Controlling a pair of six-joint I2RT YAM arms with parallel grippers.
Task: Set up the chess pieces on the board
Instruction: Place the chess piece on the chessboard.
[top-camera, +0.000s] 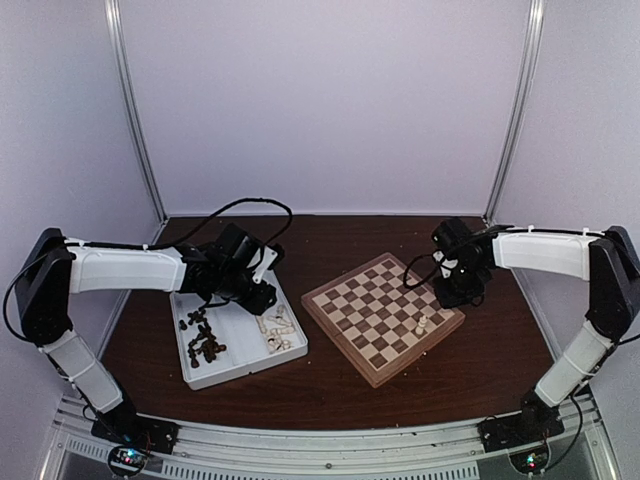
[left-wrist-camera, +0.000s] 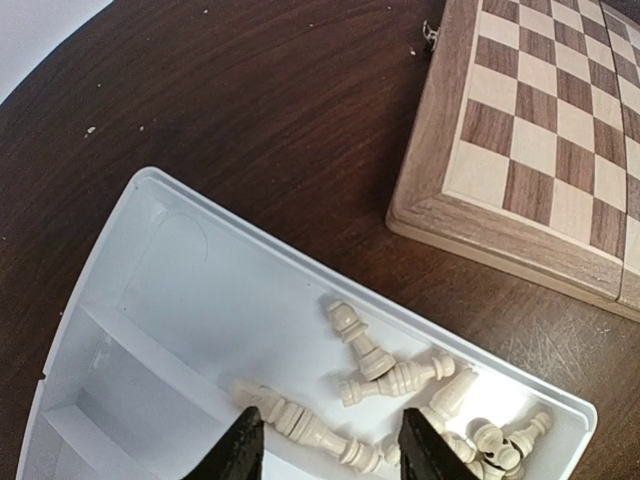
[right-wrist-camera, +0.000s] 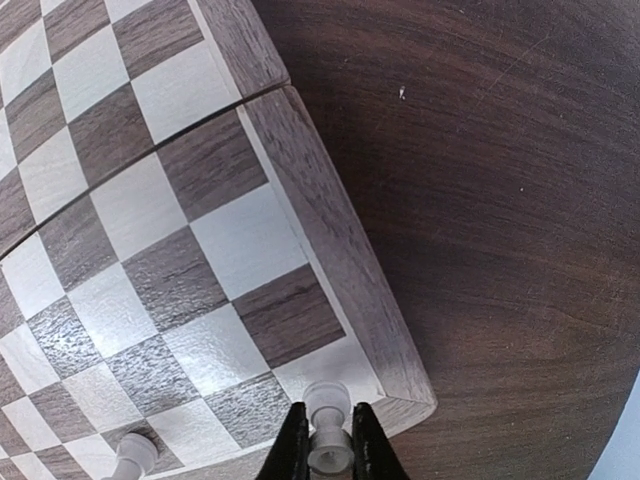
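Note:
The board (top-camera: 385, 315) lies right of centre, and one white piece (top-camera: 422, 325) stands on it near its right corner. My right gripper (right-wrist-camera: 328, 462) is shut on a cream-white chess piece (right-wrist-camera: 328, 440) over the board's corner square (right-wrist-camera: 335, 365). Another white piece (right-wrist-camera: 135, 455) stands a few squares to the left. In the top view the right gripper (top-camera: 466, 297) hangs over the board's right edge. My left gripper (left-wrist-camera: 330, 455) is open above the tray's white pieces (left-wrist-camera: 395, 378). A long white piece (left-wrist-camera: 310, 430) lies between its fingers (left-wrist-camera: 240, 450), untouched. In the top view the left gripper (top-camera: 262, 298) is over the tray.
The white three-compartment tray (top-camera: 235, 372) sits left of the board. Dark pieces (top-camera: 205, 340) fill its left half and cream-white pieces (top-camera: 278, 330) its right. Bare dark table (left-wrist-camera: 260, 110) separates tray and board (left-wrist-camera: 560, 130). Cables loop behind the left arm.

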